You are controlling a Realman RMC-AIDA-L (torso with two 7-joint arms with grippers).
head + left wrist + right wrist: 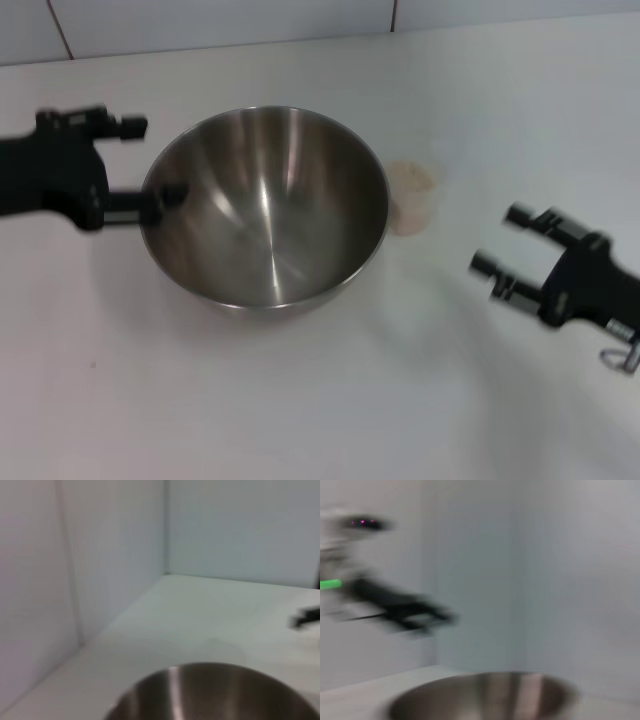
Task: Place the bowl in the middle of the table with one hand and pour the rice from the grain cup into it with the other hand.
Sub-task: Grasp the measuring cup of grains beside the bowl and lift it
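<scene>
The steel bowl [265,205] stands near the middle of the white table [300,400]. My left gripper [153,160] is at the bowl's left rim with its fingers apart: one fingertip [172,193] reaches over the rim, the other [133,126] is outside it. The bowl also shows in the left wrist view [215,695] and in the right wrist view [485,695]. The grain cup [412,205], holding pale rice [410,180], stands just right of the bowl, partly hidden by its rim. My right gripper [500,242] is open and empty, right of the cup.
A tiled wall [200,25] runs along the table's far edge. In the right wrist view the left arm [395,605] shows blurred beyond the bowl. In the left wrist view the right gripper [306,616] shows far off.
</scene>
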